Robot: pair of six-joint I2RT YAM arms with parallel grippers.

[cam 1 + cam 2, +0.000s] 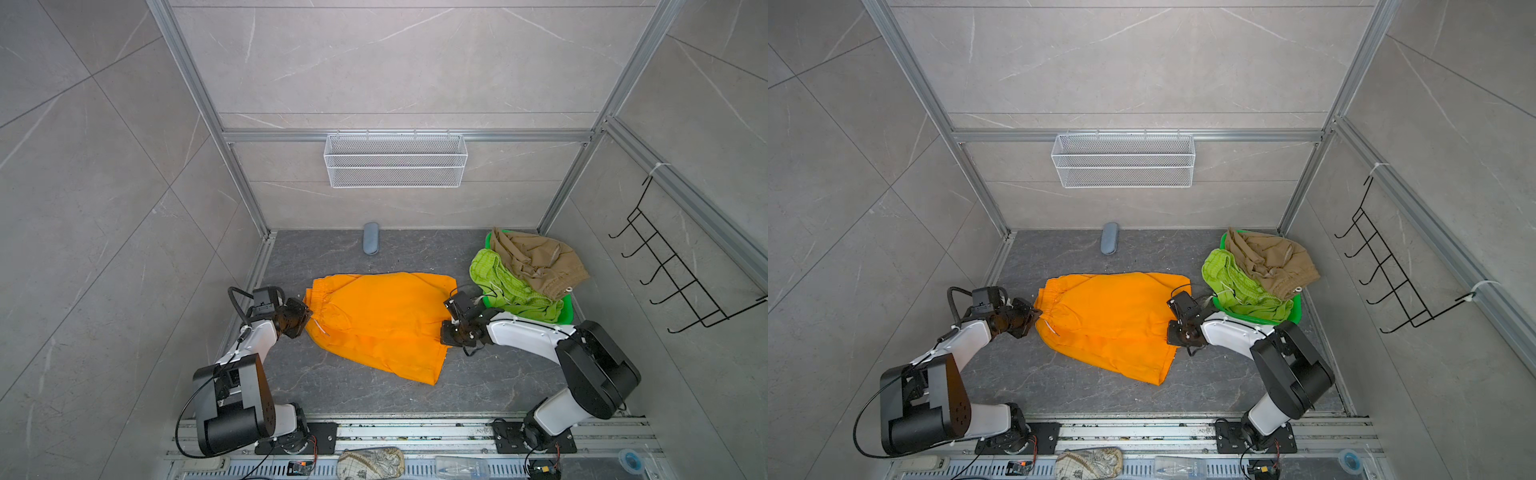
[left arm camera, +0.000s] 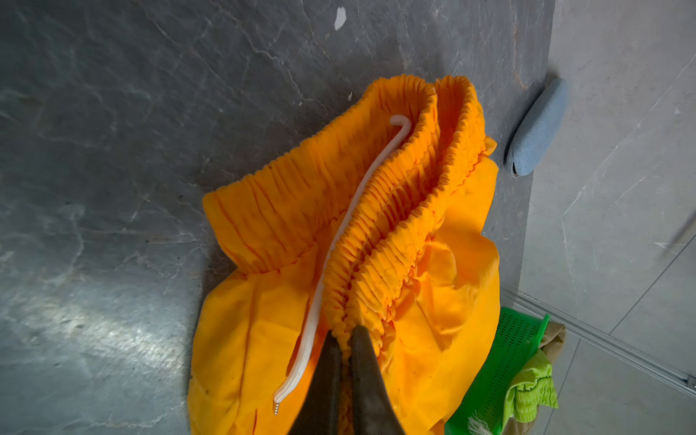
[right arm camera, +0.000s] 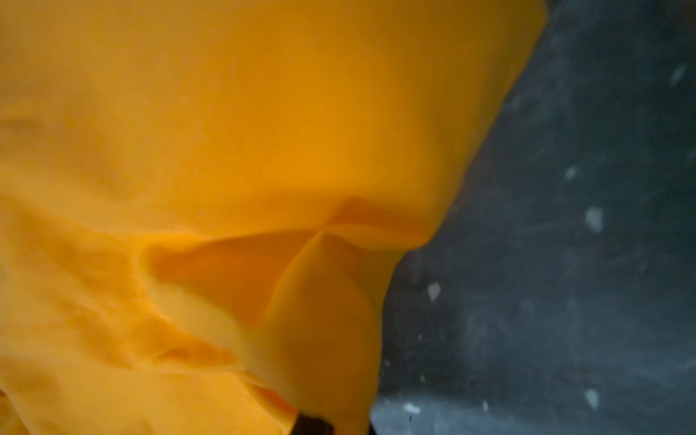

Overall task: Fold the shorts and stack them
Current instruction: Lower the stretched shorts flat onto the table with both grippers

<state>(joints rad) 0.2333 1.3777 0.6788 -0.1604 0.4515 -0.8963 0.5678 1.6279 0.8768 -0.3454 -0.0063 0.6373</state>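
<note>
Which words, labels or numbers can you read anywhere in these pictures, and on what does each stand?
None can be read.
Label on the clear bottle: too blurred.
Markings on the map-print pouch: too small.
The orange shorts: no print shows.

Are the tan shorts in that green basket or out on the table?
In the basket: tan shorts lie crumpled atop the lime shorts, overhanging the green rim.

both top views hang high above the near edge, looking steeply down at the whole dark table (image 1: 332, 386) and back wall (image 1: 395, 83), nearly the same picture; the left wrist view sits close over the waistband of the orange shorts (image 2: 433, 301), catching the green basket (image 2: 501, 357) too; the right wrist view is pressed blurrily close against that same orange cloth
</note>
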